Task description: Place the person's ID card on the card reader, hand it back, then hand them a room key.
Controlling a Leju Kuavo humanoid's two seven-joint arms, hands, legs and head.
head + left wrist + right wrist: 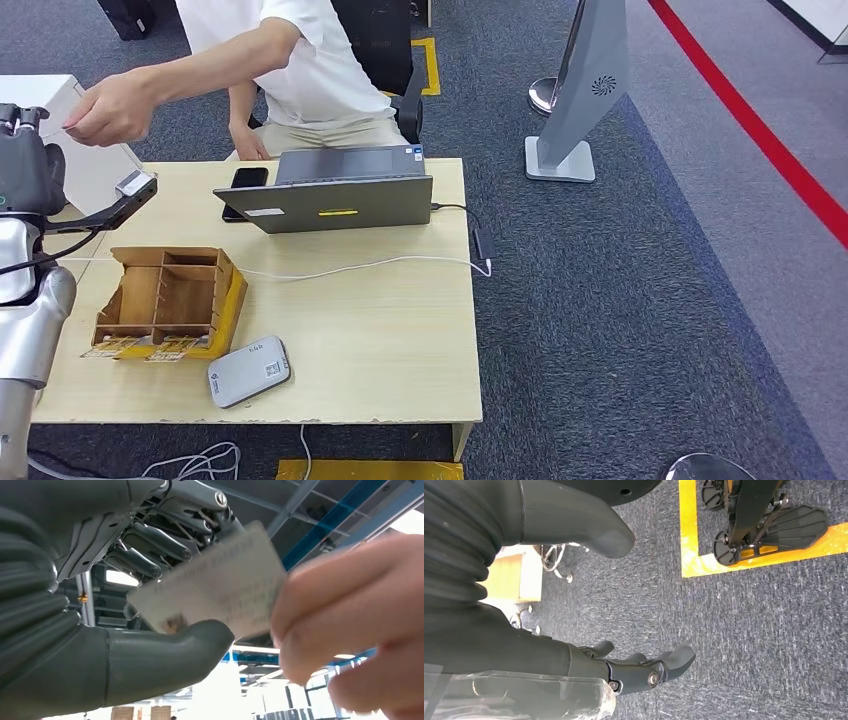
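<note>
My left hand is raised at the table's far left corner, meeting the person's hand. In the left wrist view a pale ID card lies between my thumb and my fingers. The person's fingers pinch its other end, and both card and fingers are blurred. The grey card reader lies flat near the table's front edge. A wooden divided box stands to its left with room key cards at its front. My right hand hangs over the carpet, fingers apart and holding nothing.
A grey laptop and a black phone sit at the table's far side before the seated person. A white cable crosses the table's middle. A white box stands beyond the left corner.
</note>
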